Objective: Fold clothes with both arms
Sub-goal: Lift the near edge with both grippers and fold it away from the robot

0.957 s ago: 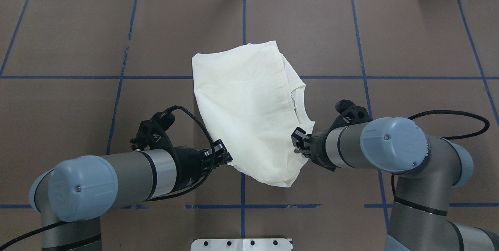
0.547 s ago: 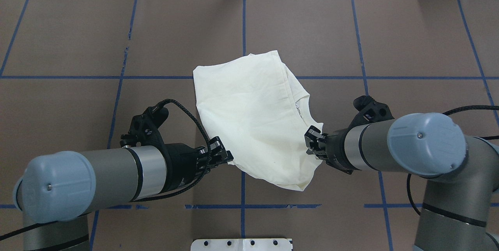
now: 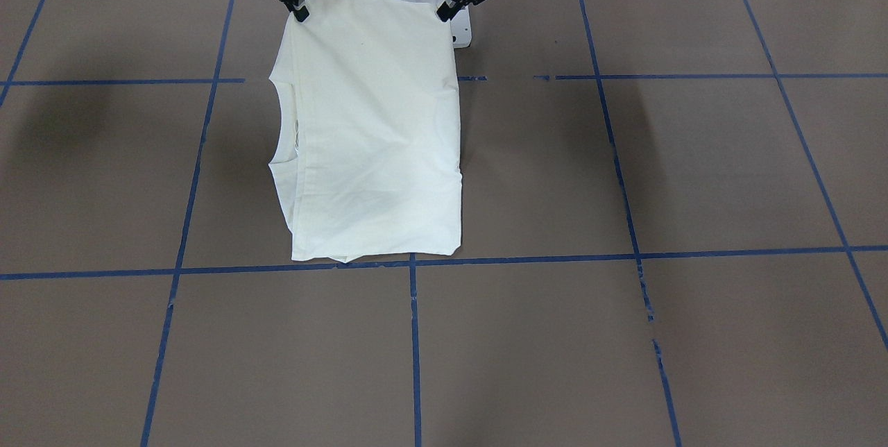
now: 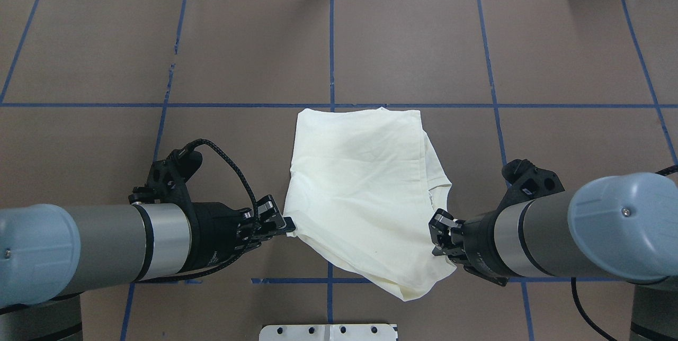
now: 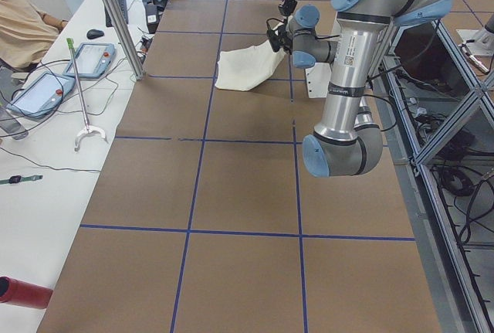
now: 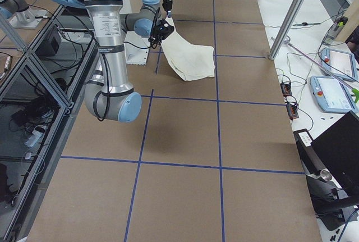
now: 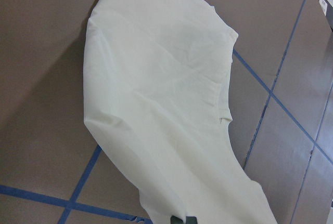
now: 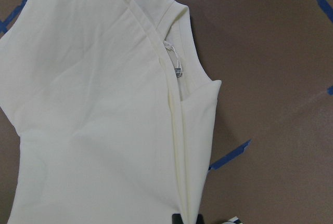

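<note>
The clothes are one cream shirt (image 4: 365, 187), folded and plain side up, with its far edge lying on the table near a blue tape line. Its near edge is lifted between my two arms. My left gripper (image 4: 288, 224) is shut on the near left corner, and my right gripper (image 4: 437, 235) is shut on the near right corner by the collar. The front-facing view has the shirt (image 3: 368, 128) hanging from the left gripper (image 3: 442, 14) and the right gripper (image 3: 300, 14). The neck label (image 8: 174, 65) shows in the right wrist view.
Brown table (image 4: 556, 55) with a grid of blue tape lines. White base plate (image 4: 328, 332) at the near edge between the arms. Side benches hold teach pendants (image 5: 96, 59), cables and a metal post (image 5: 116, 16). A person's beige sleeve (image 5: 23, 28) shows far left.
Both arms have drawn back toward the robot's base, dragging the shirt nearer. The shirt has turned and its far edge now lies along the blue cross line.
</note>
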Robot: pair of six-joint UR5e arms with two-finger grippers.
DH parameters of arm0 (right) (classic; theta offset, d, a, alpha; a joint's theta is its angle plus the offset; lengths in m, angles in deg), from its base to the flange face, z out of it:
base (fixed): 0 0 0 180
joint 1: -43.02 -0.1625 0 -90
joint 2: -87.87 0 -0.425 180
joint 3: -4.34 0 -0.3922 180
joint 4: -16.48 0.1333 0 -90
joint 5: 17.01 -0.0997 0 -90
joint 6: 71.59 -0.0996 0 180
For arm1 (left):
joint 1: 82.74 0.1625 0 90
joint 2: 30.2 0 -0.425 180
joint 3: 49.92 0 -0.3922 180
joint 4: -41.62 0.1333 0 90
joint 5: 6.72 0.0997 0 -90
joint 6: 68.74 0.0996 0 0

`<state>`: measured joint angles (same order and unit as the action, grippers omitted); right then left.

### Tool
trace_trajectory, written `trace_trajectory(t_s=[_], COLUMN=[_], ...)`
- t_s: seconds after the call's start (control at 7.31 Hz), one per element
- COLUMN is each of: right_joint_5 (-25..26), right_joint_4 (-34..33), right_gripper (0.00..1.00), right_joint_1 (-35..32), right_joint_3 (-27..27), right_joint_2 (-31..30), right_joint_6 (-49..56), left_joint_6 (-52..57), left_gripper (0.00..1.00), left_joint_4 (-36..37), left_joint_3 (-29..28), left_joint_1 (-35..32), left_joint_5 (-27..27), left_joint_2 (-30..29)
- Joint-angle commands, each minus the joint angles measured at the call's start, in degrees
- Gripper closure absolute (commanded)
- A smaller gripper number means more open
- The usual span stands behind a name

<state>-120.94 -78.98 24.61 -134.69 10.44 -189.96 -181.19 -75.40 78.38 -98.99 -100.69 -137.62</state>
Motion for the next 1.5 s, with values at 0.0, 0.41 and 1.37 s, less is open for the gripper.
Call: trace_trajectory(t_s=[0.0,0.41,1.37], right_joint_5=[-0.7,-3.4,-8.5], right_joint_4=[-1.1,-0.4,17.1], right_gripper=[1.00,1.00,1.00], right_joint_1=[0.4,-11.8,-20.8], right_joint_3=[-0.7,15.1,46.1], right_joint_2=[0.0,9.6,18.2], right_joint_6=[-0.6,6.7,14.1], left_joint_6=[-0.7,2.7,16.8], left_gripper=[1.00,1.00,1.00], left_joint_4=[3.3,3.8,-10.6], left_joint_3=[0.0,-12.3,-39.5], left_joint_1=[0.0,-6.9,-15.6], left_joint_5=[-1.7,-1.7,-1.6], left_joint_2=[-0.8,-8.6,-17.9])
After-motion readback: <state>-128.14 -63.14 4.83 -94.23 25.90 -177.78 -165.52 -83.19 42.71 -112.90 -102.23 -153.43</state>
